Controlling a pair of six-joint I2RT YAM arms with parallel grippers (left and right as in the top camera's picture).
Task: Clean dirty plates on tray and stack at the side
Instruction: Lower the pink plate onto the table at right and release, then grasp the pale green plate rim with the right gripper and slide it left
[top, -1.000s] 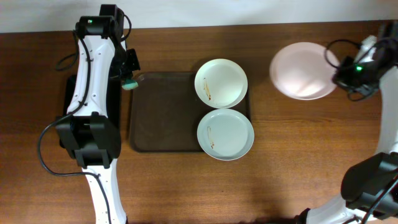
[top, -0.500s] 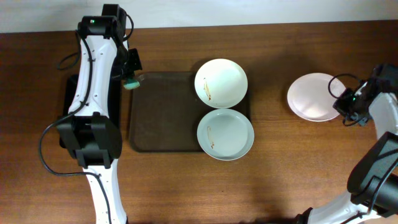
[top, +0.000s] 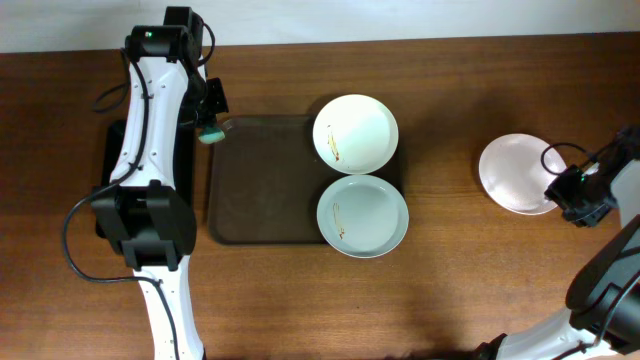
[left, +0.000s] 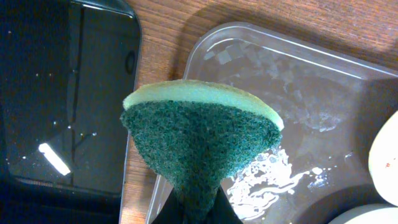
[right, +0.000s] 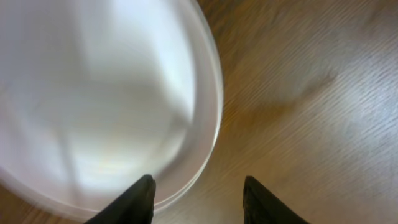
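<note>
Plates of round, shallow white ware number three, and one lies right at the right gripper (right: 198, 199). Its two dark fingertips (right: 140, 200) stand spread apart and released, with bare wood between them. The rim of the lone white plate (right: 93, 99) curves just ahead of that gap, near the left-hand tip, and nothing is pinched; this wrist view is blurred. Seen from overhead, the lone plate rests flat on the brown wooden surface (top: 450, 280), well apart from the tray, with the gripper at its right edge.

The left gripper (top: 208, 130) is clenched on a sponge (left: 202, 137) with a dark green scouring face and a pale yellow foam layer. It hangs over the far left corner of the large dark brown rectangular tray (top: 260, 180), which looks wet there. Just left of that corner lies a smaller glossy black tray (left: 62, 93).

On the brown tray's right side sit the other two plates, touching or nearly so. The far plate (top: 355, 133) and the near plate (top: 362, 215) each carry thin reddish-brown smears on the left part. The near plate overhangs the tray's front rim.
</note>
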